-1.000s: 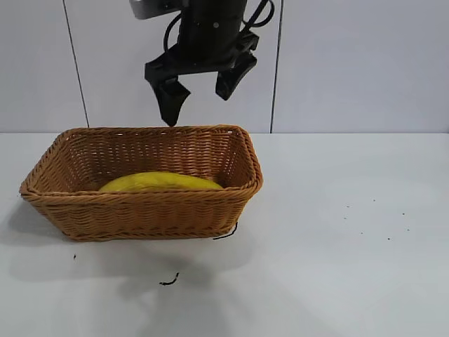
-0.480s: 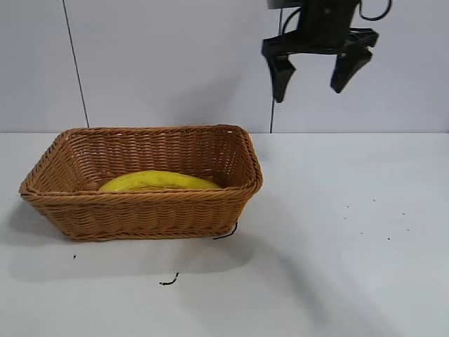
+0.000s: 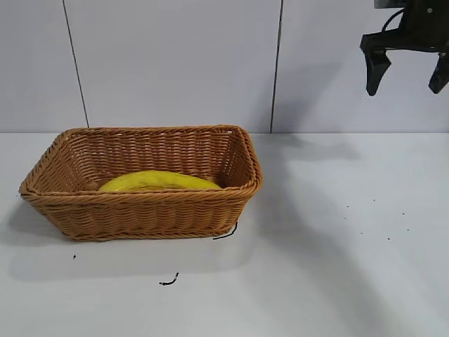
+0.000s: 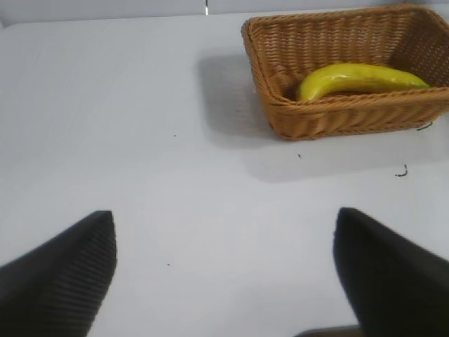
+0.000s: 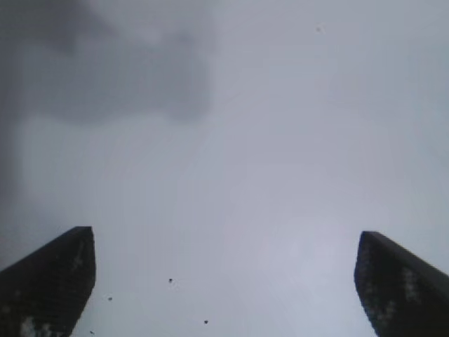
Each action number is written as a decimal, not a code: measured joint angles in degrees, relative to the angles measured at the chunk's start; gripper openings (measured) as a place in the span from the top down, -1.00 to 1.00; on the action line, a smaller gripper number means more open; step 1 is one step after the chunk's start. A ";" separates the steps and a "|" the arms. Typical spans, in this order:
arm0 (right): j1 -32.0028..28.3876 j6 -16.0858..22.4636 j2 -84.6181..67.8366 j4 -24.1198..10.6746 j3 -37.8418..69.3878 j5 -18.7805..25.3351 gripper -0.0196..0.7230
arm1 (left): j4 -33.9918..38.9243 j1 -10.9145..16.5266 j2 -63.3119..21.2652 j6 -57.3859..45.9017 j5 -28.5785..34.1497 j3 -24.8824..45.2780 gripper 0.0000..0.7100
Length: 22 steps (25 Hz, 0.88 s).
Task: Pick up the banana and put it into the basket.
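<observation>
The yellow banana (image 3: 160, 181) lies inside the light-brown wicker basket (image 3: 144, 210) at the table's left; the left wrist view shows the same banana (image 4: 358, 77) in the basket (image 4: 344, 116) from farther off. My right gripper (image 3: 408, 83) hangs open and empty high at the upper right, well away from the basket, over bare white table (image 5: 224, 232). My left gripper (image 4: 224, 225) is open too, with nothing between its fingers, out of the exterior view and well back from the basket.
A short dark scrap (image 3: 168, 281) lies on the white table in front of the basket, and another (image 3: 226, 234) pokes out by its front right corner. Small dark specks (image 3: 388, 239) dot the table's right side. A grey panelled wall (image 3: 175, 63) stands behind.
My right gripper has swung from above the basket's back rim to the right and slightly upward, staying open and empty. Banana and basket have not moved.
</observation>
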 joint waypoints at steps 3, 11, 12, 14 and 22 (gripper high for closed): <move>-0.25 -0.79 -0.52 1.02 1.97 0.13 -0.91 | 0.00 0.00 0.00 0.00 0.00 0.00 -0.79; -0.15 -1.70 -7.67 2.03 17.07 0.13 -0.91 | 0.00 0.00 0.00 0.00 0.00 0.00 -0.79; -0.15 -1.78 -9.41 2.03 19.86 0.13 -0.91 | 0.00 0.00 0.00 0.00 0.00 0.00 -0.79; -0.15 -1.91 -13.06 2.28 25.35 0.13 -0.91 | 0.00 0.00 0.00 0.00 0.00 0.00 -0.79; -0.15 -4.39 -37.79 4.57 54.08 0.19 -0.91 | 0.00 0.00 0.00 0.00 0.00 0.00 -0.79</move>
